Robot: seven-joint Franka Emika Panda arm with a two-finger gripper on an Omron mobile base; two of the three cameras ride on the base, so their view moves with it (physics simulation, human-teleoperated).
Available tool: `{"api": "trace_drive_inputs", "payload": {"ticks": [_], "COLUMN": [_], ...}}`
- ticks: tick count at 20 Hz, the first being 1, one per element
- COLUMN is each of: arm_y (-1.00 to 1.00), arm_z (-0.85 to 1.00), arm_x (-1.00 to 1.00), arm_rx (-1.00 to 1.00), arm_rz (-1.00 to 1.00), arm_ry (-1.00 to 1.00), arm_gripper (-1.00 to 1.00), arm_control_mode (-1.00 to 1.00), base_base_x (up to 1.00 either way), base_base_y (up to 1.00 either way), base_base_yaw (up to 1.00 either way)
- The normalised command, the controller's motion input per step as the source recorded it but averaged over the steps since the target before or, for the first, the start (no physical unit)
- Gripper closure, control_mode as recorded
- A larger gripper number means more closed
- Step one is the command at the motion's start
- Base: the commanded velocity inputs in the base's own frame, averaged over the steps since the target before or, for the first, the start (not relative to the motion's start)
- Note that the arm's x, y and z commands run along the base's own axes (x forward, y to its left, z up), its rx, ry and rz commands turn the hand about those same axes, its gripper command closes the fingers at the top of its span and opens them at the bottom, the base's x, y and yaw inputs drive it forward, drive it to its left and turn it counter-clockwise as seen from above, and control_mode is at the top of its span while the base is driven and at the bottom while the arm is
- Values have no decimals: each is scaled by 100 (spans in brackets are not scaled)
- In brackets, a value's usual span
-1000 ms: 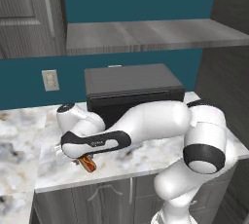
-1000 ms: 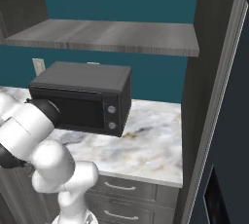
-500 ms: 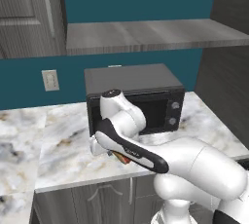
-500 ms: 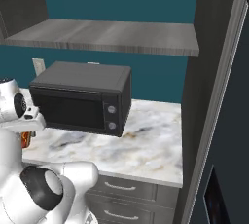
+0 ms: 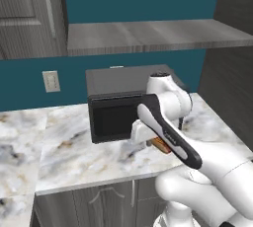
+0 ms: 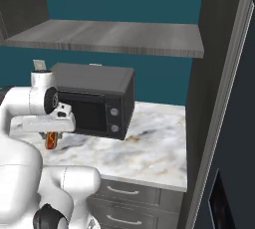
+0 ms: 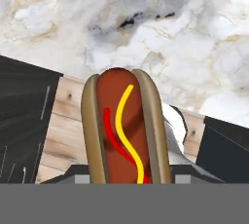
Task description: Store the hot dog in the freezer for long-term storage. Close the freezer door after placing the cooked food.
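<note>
We have the hot dog point(image 7: 125, 128) in hand: the gripper point(image 5: 157, 144) is clamped on it, with the bun rising between the finger tips in the hand view, sausage striped red and yellow. It hangs clear of the marble counter point(image 6: 149, 148), just in front of the black microwave point(image 6: 94, 101), near that oven's lower front edge in both base views.

So the pick-up is done, and we judge the task to be in its early carrying stage. The freezer point(image 6: 229, 138) stands well to the right of the microwave, past the end of the counter; we see a dark slate face with a small black panel low down, but we cannot tell whether its door is open. Still left for us: bring the hot dog to the freezer, set it on a shelf inside, release it, and shut the freezer door.
</note>
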Motion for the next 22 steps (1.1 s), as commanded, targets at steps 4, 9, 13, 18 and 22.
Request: {"api": "trace_drive_inputs", "payload": {"ticks": [4, 9, 13, 18, 22], "arm_y": [-100, -91, -56, -37, -13], "arm_z": [47, -1, 0, 0, 0], "arm_x": [18, 26, 0, -1, -1], "arm_rx": [0, 4, 0, -3, -13], "arm_rz": [-13, -27, -34, -44, -41], "arm_ry": [39, 38, 12, 0, 0], "arm_gripper": [100, 100, 100, 100, 100], "arm_control_mode": [-100, -100, -100, -100, -100], "base_base_x": [0, 0, 0, 0, 0], "base_base_y": [0, 0, 0, 0, 0], "base_base_yaw": [0, 0, 0, 0, 0]}}
